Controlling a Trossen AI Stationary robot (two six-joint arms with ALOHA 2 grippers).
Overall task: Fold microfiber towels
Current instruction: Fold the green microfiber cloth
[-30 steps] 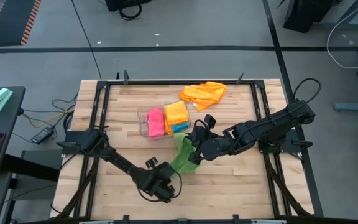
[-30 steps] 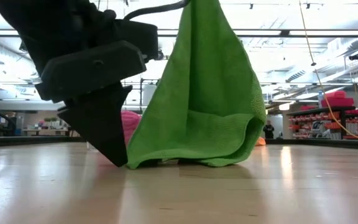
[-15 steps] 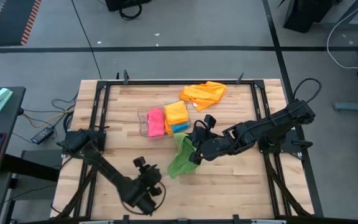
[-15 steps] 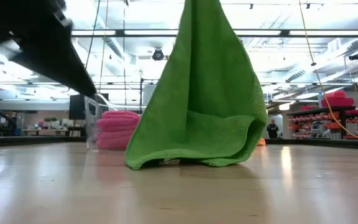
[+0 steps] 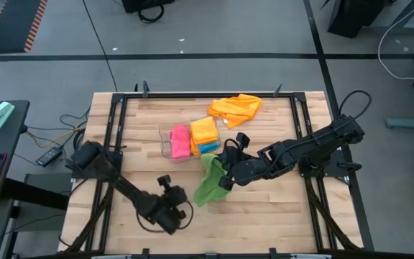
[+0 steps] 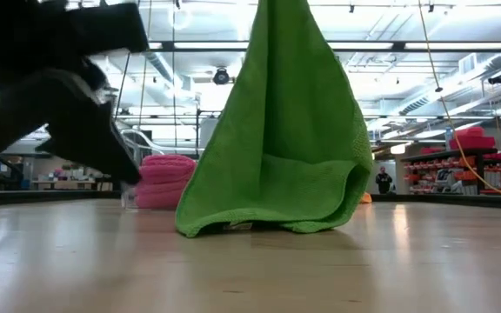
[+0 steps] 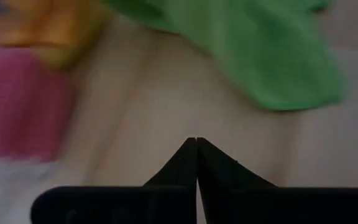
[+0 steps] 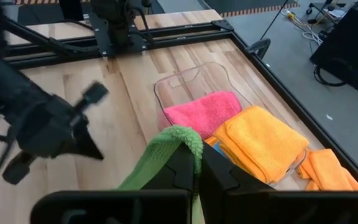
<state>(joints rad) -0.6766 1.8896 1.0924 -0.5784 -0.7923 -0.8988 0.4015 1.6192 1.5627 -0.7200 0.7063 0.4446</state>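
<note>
A green microfiber towel [image 5: 207, 187] hangs from my right gripper [image 5: 223, 175] near the table's middle. Its lower end rests on the wood. My left gripper [image 5: 178, 208] is low over the table, left of the green towel [image 7: 260, 50] and apart from it. Its fingertips [image 7: 196, 142] are shut with nothing between them. Folded pink [image 5: 180, 142], orange [image 5: 204, 132] and blue [image 5: 208, 147] towels lie in the clear bin [image 5: 165, 137]. A loose orange towel [image 5: 236, 108] lies crumpled at the far edge. My right gripper pinches a bunched upper part of the green towel [image 8: 180, 140] between its two fingers. The fingers slant downward from the table's right side. The towel [image 6: 277, 130] hangs below them in a cone, and its folded lower end [image 6: 259, 224] sits on the table.
The clear bin [image 8: 185, 78] stands just beyond the hanging towel. The table's dark metal frame [image 5: 113, 129] runs along its edges. Bare wood lies along the near side, between my left gripper [image 6: 103, 148] and the right edge.
My left gripper has drawn away from the green towel's lower corner toward the table's left edge, staying low and turning as it went. The green towel has stayed hanging from my right gripper with its lower end on the wood.
</note>
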